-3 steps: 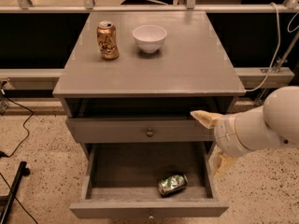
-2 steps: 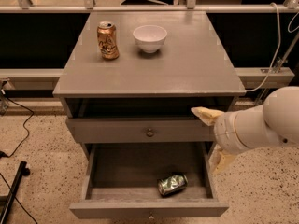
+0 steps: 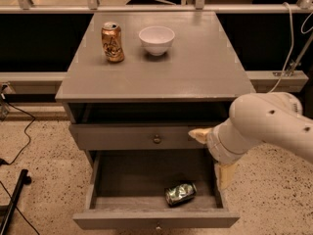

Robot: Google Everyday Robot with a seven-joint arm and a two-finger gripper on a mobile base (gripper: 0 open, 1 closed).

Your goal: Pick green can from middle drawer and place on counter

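1 claw (image 3: 209, 156) beside middle drawer (image 3: 146, 218)

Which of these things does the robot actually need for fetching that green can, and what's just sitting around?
Needed: green can, lying in the open middle drawer; counter; gripper, at the drawer's right side.
Just sitting around: orange-gold can and white bowl, both on the counter.

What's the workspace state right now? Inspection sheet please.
Surface: counter, grey, flat.
Job's things: green can on its side, front right of the open middle drawer.
Clutter: orange-gold can upright and white bowl, both at the counter's back.
Gripper: gripper open, empty, at the drawer's right side, apart from the can.
Cables: black cable on floor left; pale cable right.
Surroundings: speckled floor; upper drawer appears slightly out.
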